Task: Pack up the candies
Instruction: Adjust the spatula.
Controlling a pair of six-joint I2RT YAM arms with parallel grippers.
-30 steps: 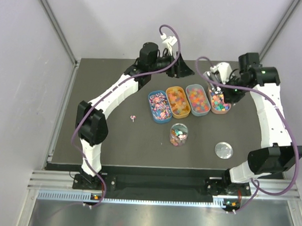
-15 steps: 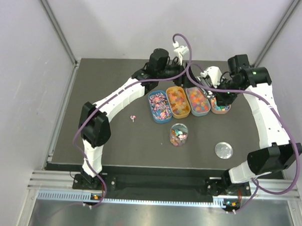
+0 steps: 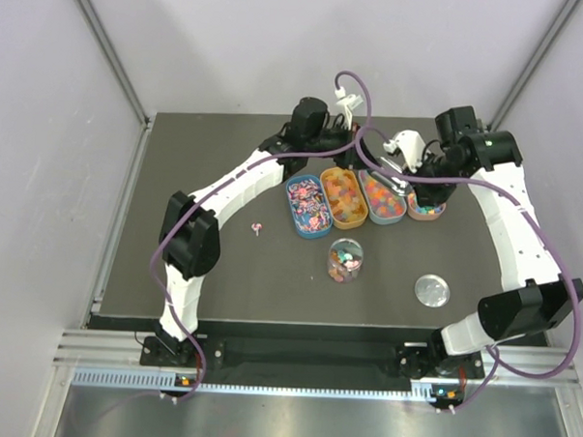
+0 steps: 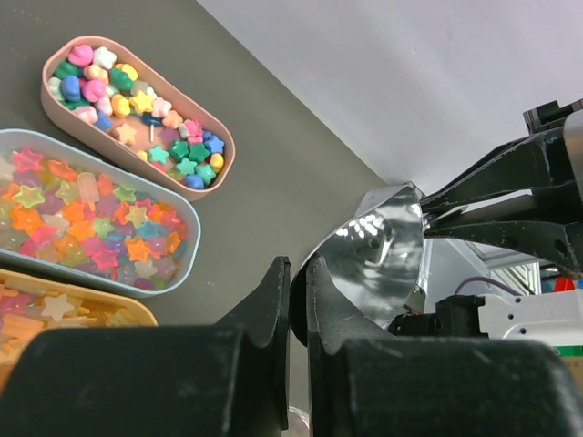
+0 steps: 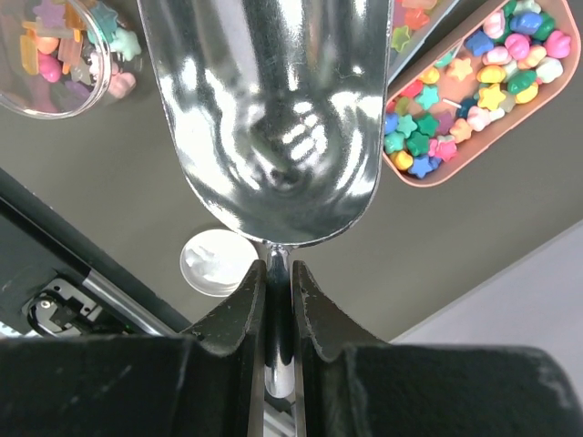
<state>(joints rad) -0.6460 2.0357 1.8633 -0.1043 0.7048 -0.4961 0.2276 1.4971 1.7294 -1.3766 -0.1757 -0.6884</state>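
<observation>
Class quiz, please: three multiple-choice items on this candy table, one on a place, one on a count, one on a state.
1. The clear jar stands: A on the trays' near side; B on their far side; C inside one.
2. Oval trays in the row: A two; B four; C six.
3. The scoop in the right tool is: A heaped; B empty; C dropped.
Key: 1 A, top view shows it below the row; 2 B, four lie side by side; 3 B, its bowl shows bare metal.
</observation>
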